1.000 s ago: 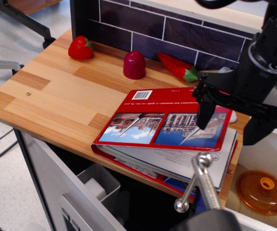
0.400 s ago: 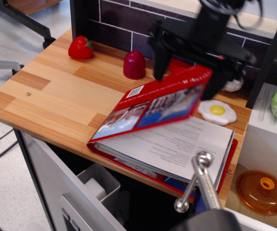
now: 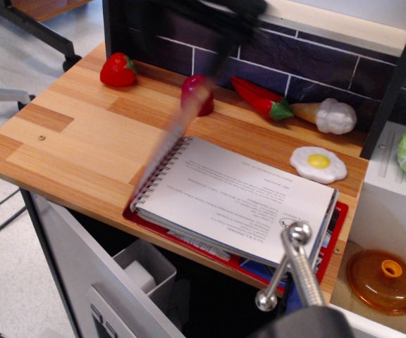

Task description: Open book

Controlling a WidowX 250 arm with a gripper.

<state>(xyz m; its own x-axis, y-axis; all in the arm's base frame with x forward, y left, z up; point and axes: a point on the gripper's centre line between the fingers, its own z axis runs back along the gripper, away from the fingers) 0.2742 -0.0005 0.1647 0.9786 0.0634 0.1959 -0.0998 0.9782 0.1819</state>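
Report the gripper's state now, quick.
Gripper: only a dark motion blur at the top edge above the red-covered spiral-bound book; open or shut cannot be told.

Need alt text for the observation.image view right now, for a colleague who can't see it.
A spiral-bound book lies at the wooden counter's front edge, white printed pages exposed, its cover a motion-blurred streak swinging up at the left. The robot's hand is a dark blur above. Toy strawberry, chili and fried egg sit behind.
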